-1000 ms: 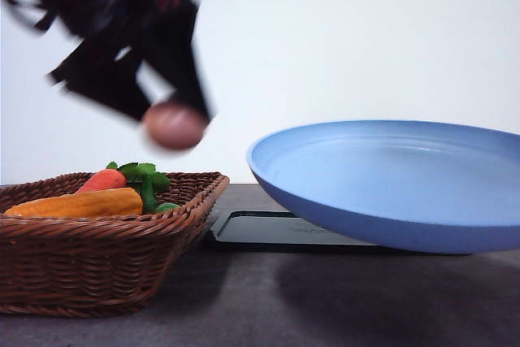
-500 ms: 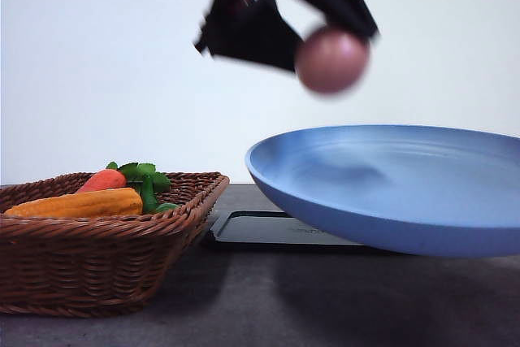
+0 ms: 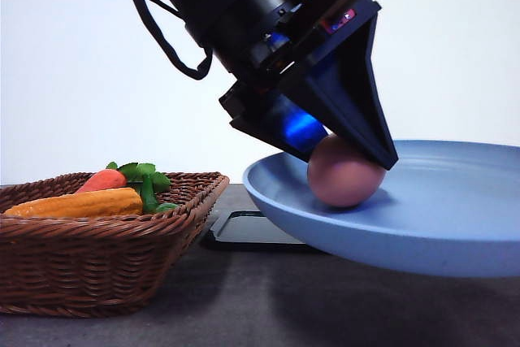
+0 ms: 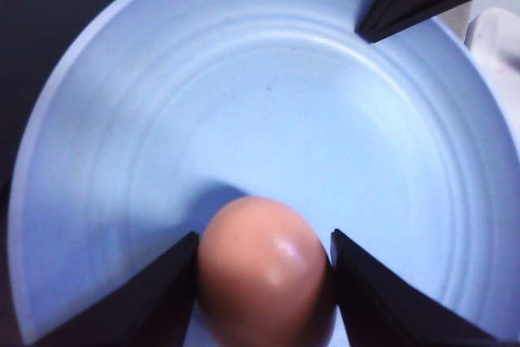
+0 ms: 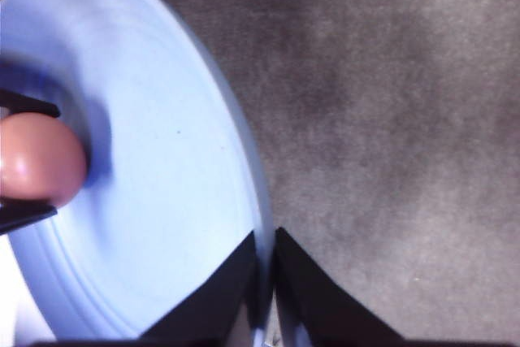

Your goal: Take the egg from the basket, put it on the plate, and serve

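Egg [image 4: 264, 270] sits in plate [image 3: 455, 225], between left fingers [image 4: 154, 298].

Pinkish-brown egg [image 3: 344, 182], light-blue plate [image 3: 455, 225], dark-brown woven basket [image 3: 97, 262], black left hand [image 4: 262, 259]

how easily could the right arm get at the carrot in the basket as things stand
Probably not. The right gripper is shut on the plate rim, holding it up off the table with the egg in it. The left gripper, clamped on the egg, hangs between it and the carrot in the basket.
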